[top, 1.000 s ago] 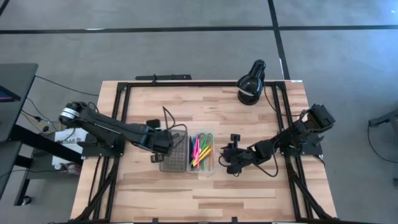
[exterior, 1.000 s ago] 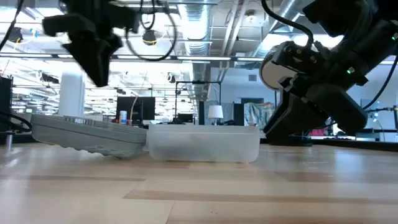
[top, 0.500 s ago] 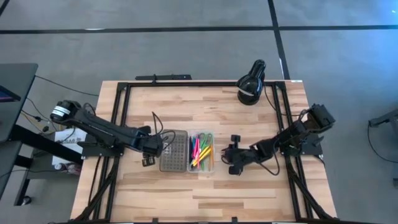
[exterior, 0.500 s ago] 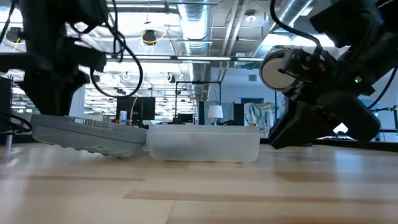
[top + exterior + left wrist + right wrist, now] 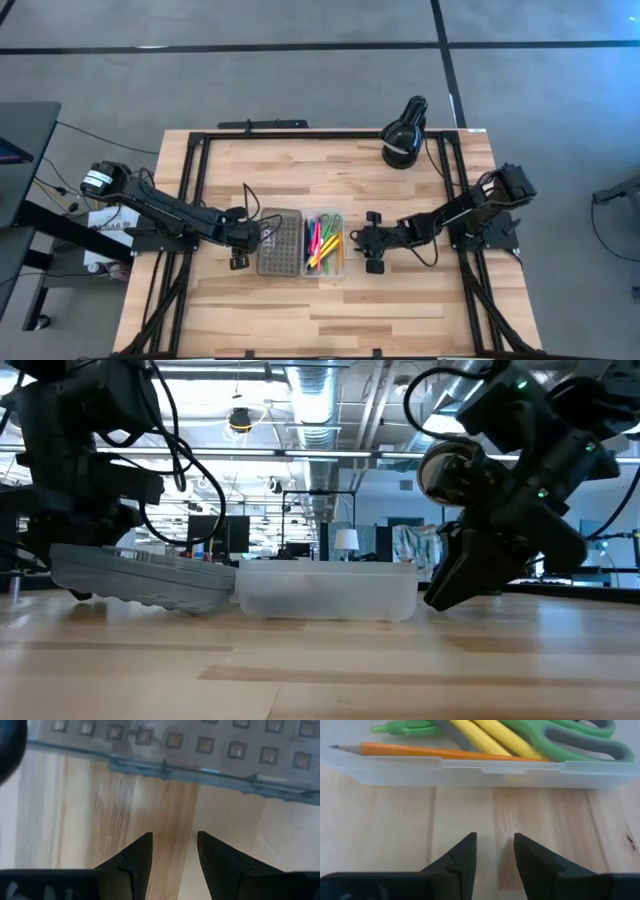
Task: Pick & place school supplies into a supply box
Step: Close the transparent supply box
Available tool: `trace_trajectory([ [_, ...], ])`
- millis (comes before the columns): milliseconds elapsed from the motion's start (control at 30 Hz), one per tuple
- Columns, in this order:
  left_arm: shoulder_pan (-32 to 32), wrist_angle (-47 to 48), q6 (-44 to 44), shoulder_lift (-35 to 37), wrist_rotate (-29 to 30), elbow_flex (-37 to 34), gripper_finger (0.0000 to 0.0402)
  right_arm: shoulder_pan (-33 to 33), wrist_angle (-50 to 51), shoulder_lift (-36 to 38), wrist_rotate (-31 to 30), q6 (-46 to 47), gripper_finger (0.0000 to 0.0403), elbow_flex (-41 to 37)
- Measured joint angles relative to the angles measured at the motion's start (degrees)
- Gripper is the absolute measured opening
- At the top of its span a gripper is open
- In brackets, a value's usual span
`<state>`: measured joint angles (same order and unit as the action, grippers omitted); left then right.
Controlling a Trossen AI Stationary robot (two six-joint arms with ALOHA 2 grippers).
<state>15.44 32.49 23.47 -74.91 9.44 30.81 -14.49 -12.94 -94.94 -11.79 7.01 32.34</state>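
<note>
Clear plastic supply box [image 5: 323,244] sits mid-table, lid [image 5: 280,242] flung open, holding pencils [image 5: 440,751] and green scissors [image 5: 570,737]; left gripper [image 5: 240,240] and right gripper [image 5: 368,243] flank it, fingers parted, empty

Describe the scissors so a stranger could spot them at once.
Find the wooden table, then the clear plastic box at its middle, its grey dotted lid folded open alongside. The scissors lie inside among pens and pencils; they alone have looped green handles with grey lining.
</note>
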Motion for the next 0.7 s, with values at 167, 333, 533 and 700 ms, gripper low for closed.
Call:
trace_trajectory([
  [167, 0.02, -2.54, -0.34, 0.15, 0.01, -1.39, 0.0151, 2.52, -1.38, 0.07, 2.75, -1.01, 0.0156, -0.94],
  [333, 0.04, -3.58, -1.76, 0.15, 1.03, -1.67, 0.0151, 3.67, -2.08, 0.11, 3.30, -1.94, 0.0195, -1.24],
  [533, -0.13, -5.28, -4.07, 0.03, 2.16, -1.75, 0.0151, 4.04, -4.30, -0.02, 2.84, -4.57, 0.0209, -1.32],
  [700, -0.21, -7.80, -5.37, -0.12, 4.44, -1.89, 0.0151, 5.16, -6.23, -1.87, 4.04, -4.83, 0.0205, -1.26],
])
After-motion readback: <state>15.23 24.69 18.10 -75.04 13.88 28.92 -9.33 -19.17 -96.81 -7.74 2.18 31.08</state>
